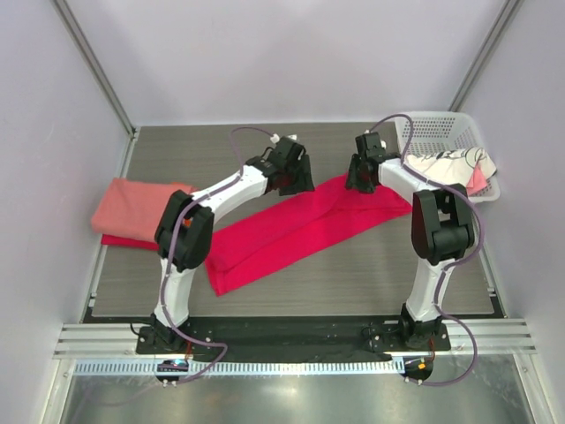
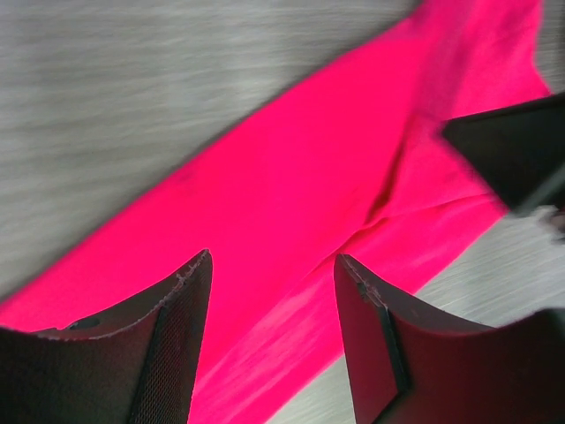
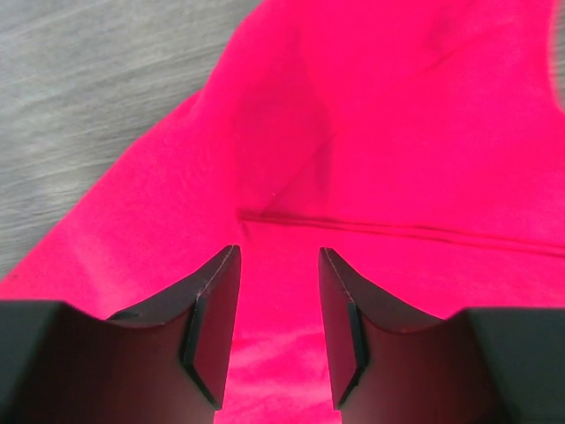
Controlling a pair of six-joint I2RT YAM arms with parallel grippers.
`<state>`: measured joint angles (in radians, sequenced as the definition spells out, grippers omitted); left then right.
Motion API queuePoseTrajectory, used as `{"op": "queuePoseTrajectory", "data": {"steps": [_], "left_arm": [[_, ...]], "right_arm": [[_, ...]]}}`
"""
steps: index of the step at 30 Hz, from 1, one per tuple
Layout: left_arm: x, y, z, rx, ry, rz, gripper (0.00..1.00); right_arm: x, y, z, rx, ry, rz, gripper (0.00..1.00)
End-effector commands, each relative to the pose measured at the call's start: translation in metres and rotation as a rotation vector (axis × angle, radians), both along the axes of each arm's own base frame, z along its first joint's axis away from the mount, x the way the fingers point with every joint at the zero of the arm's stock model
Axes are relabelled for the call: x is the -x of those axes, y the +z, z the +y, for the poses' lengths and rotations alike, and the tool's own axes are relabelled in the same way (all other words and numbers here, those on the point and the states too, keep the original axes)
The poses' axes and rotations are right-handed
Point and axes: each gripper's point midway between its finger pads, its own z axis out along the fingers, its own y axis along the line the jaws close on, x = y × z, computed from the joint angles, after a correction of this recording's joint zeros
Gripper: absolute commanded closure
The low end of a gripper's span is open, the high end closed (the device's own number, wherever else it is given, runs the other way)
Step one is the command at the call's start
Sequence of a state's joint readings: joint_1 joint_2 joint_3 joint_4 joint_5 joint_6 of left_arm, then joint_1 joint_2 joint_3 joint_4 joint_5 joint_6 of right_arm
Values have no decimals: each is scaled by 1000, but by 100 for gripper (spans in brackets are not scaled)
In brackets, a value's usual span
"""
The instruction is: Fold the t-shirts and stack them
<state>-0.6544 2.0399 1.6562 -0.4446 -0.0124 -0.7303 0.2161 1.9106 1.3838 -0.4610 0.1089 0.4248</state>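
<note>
The left end effector (image 1: 296, 174) and right end effector (image 1: 360, 172) hang open and empty, side by side, with the crimson t-shirt (image 1: 291, 231) directly beneath both on the surface (image 1: 380, 274), its long axis passing under each and trailing beyond the left one.

Red shirt (image 1: 119, 240) mostly hidden under salmon-pink shirt (image 1: 132, 205).

The top view looks steeply down from above and behind the arm bases (image 1: 163, 334), far enough back to hold the whole desk (image 1: 353, 274). The left wrist view peers past the left gripper (image 2: 272, 256), the right wrist view past the right gripper (image 3: 279, 250) — both close over the crimson t-shirt (image 1: 291, 234), which all three views share.
</note>
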Motion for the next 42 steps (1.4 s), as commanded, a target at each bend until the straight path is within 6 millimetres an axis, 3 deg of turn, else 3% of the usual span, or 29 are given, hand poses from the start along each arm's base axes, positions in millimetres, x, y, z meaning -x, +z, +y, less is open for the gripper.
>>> {"op": "queuePoseTrajectory", "data": {"steps": [1, 5, 6, 7, 10, 12, 13, 14, 15, 17, 24, 28, 31, 36, 41, 42], "left_arm": [[-12, 21, -40, 85, -83, -47, 41], [-14, -7, -64, 140, -84, 60, 42], [-19, -4, -71, 162, -84, 62, 42], [-16, -25, -78, 170, -84, 125, 42], [-17, -52, -88, 172, -73, 210, 42], [-20, -59, -93, 175, -66, 237, 43], [-20, -63, -94, 171, -61, 246, 43], [-19, -76, -94, 166, -48, 273, 43], [-22, -76, -96, 172, -43, 270, 43], [-22, -89, -97, 166, -24, 288, 44], [-26, -108, -95, 150, 27, 294, 45], [-29, -105, -91, 129, 41, 261, 45], [-30, -102, -90, 123, 45, 241, 45], [-28, -100, -90, 101, 44, 215, 45], [-29, -95, -87, 100, 45, 185, 45], [-29, -95, -87, 100, 47, 185, 44]], "right_arm": [[-13, 2, 21, -8, 73, -28, 53], [-13, -9, 24, 20, 90, 2, 50], [-12, -10, 24, 27, 92, 9, 50], [-10, -12, 24, 36, 96, 18, 50], [7, -19, 17, 78, 89, 64, 56], [14, -11, 14, 85, 79, 52, 69], [25, -17, 11, 91, 78, 74, 74], [29, -15, 9, 92, 75, 71, 82], [32, -5, 8, 90, 70, 47, 85], [46, -6, 4, 90, 64, 51, 88], [89, 12, 6, 36, 77, 18, 88], [130, 7, 28, -110, 152, 67, 87], [144, 15, 33, -161, 175, 52, 67], [131, 41, 28, -145, 138, -33, 49], [89, 47, 6, -38, 44, -75, 54], [82, 35, 1, -8, 29, -47, 56]]}}
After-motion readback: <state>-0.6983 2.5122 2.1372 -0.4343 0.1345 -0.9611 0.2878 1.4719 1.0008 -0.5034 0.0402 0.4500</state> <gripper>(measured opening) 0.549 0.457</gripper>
